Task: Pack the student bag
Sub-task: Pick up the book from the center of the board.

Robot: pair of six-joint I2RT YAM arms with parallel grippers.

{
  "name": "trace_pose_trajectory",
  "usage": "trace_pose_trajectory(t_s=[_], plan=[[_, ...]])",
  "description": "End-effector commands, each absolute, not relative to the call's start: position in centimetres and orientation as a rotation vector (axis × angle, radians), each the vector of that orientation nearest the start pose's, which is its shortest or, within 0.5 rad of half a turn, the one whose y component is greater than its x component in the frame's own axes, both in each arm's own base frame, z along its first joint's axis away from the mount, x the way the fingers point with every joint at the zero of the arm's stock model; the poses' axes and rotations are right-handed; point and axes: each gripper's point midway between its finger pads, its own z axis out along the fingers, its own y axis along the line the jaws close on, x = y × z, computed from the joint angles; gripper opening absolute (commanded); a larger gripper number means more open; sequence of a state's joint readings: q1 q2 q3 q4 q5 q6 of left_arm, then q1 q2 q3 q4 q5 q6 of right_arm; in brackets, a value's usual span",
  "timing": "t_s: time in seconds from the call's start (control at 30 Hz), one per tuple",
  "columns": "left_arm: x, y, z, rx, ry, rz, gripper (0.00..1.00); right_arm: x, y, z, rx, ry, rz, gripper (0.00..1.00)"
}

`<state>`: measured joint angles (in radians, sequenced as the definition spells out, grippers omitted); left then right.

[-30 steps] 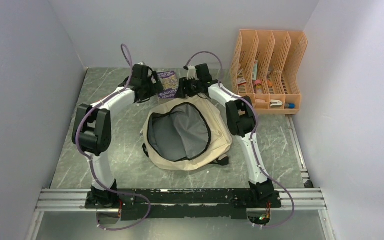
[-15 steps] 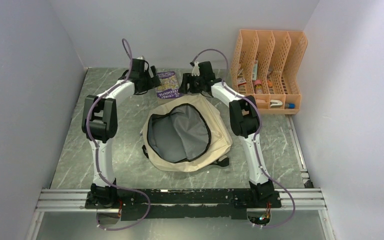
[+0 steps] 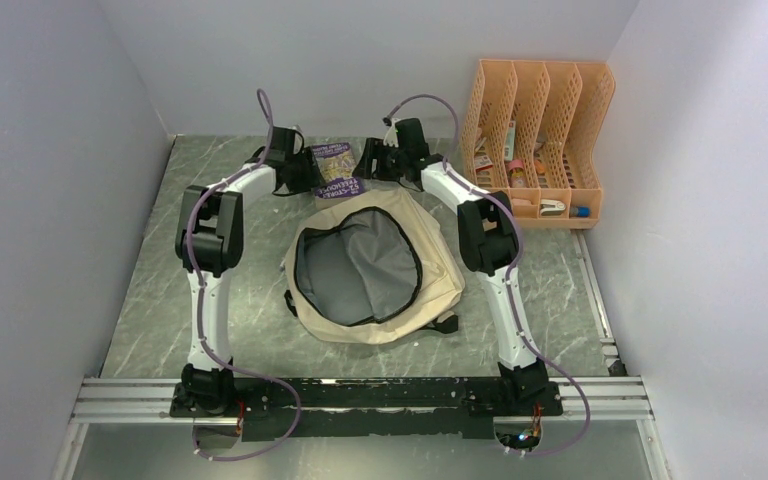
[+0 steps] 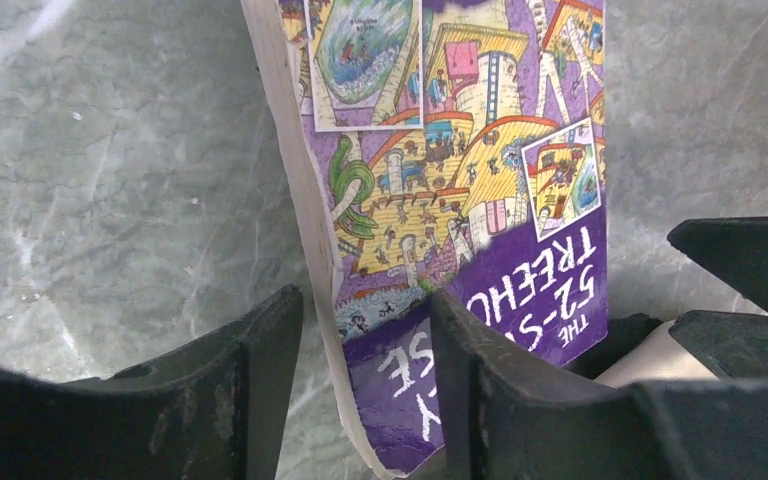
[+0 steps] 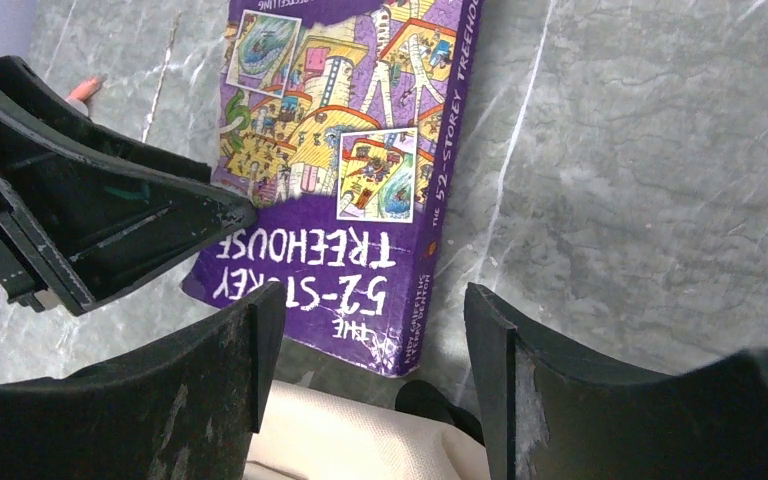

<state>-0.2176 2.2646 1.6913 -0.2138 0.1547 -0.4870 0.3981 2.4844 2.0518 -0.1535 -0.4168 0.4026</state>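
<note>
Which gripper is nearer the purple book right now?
Left. The left gripper has the page edge of the purple book between its open fingers. The right gripper hangs open over the book's spine corner, seemingly farther off.

A robotics lab test cell: blank pale walls (image 3: 50, 200) box in a marbled worktop (image 3: 260, 290), two arms (image 3: 208, 320) bolted to an aluminium rail (image 3: 120, 400).

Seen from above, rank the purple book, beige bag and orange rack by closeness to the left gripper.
1. Purple book, right at the left gripper.
2. Beige bag, mid-table.
3. Orange rack, far right corner.
</note>
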Motion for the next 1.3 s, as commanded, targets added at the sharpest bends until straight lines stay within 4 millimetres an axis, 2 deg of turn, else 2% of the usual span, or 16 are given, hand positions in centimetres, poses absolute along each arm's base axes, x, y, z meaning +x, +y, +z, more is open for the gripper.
trace_pose_trajectory(t_s=[0.0,0.17,0.37,0.67,0.93,1.1,1.27], plan=[[54.9,-17.5,2.8,-0.231,2.414,-0.583,0.5,57.2,32.8,6.3,-0.183,2.224,0.913,0.69],[53.9,-17.1,1.7,-0.264,2.432,-0.607,0.26,57.5,32.9,5.5,-0.092,2.251,0.966,0.7],[52.4,-16.2,-0.6,-0.302,2.48,-0.606,0.06,57.7,33.2,4.0,0.02,2.284,1.037,0.75],[51.0,-14.7,-3.5,-0.304,2.571,-0.492,0.05,57.6,33.7,1.4,0.091,2.349,1.113,0.77],[50.0,-14.3,-5.2,-0.304,2.633,-0.447,0.05,55.8,35.5,0.4,0.059,2.399,1.314,0.72],[49.5,-14.5,-5.8,-0.291,2.657,-0.437,0.05,54.7,36.7,1.2,0.017,2.371,1.481,0.71],[49.0,-15.4,-6.2,-0.243,2.677,-0.432,0.05,53.7,38.2,4.6,-0.094,2.218,1.719,0.67]])
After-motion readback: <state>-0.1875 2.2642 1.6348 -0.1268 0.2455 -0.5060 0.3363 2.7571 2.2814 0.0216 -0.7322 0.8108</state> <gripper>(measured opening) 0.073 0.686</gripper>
